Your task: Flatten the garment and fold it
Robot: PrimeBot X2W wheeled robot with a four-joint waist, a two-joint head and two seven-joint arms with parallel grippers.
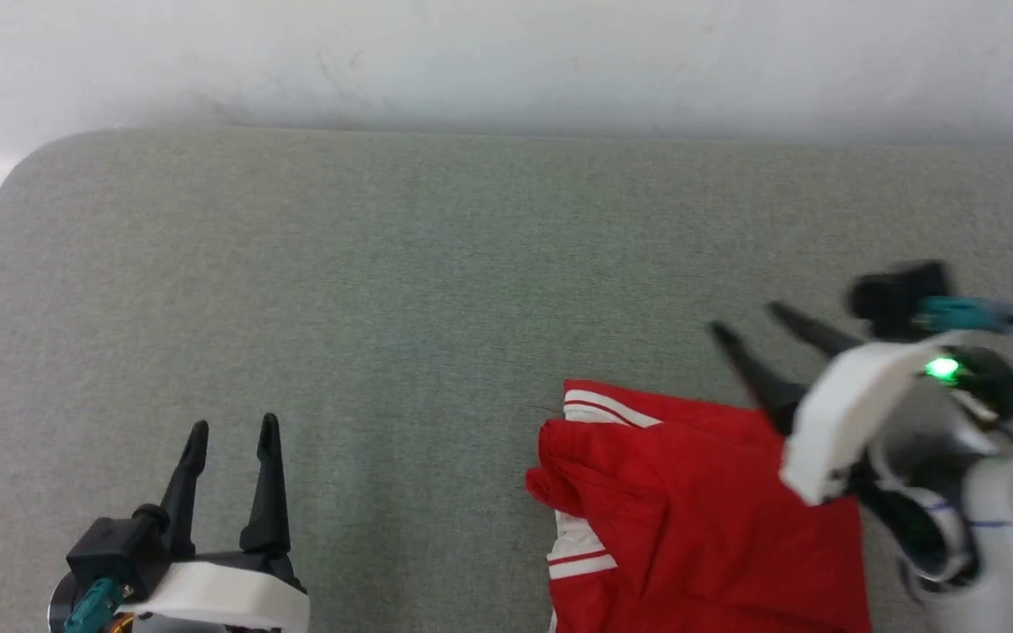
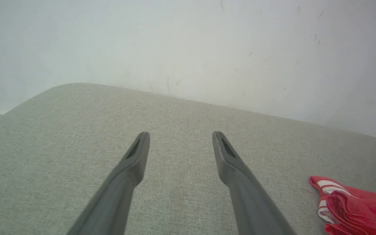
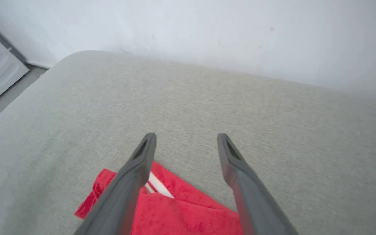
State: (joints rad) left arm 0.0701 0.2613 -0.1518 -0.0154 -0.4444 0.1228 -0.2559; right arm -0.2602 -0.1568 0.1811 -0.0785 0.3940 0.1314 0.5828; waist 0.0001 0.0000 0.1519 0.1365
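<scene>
Garment (image 1: 700, 501) lies bunched at lower right. Right gripper (image 1: 746, 316) and left gripper (image 1: 234, 422), both spread and empty, could pinch stacked layers and worsen the creases.

Open right gripper (image 3: 186, 138) above red garment (image 3: 181, 212)

one garment (image 1: 700, 492), one left tool (image 1: 234, 424), one right tool (image 1: 746, 316), one grey cushion (image 1: 383, 264)

Long dark fingers (image 1: 269, 479), white wrist shells (image 1: 849, 413) (green lamp (image 1: 942, 369), teal plugs (image 1: 955, 314))
</scene>
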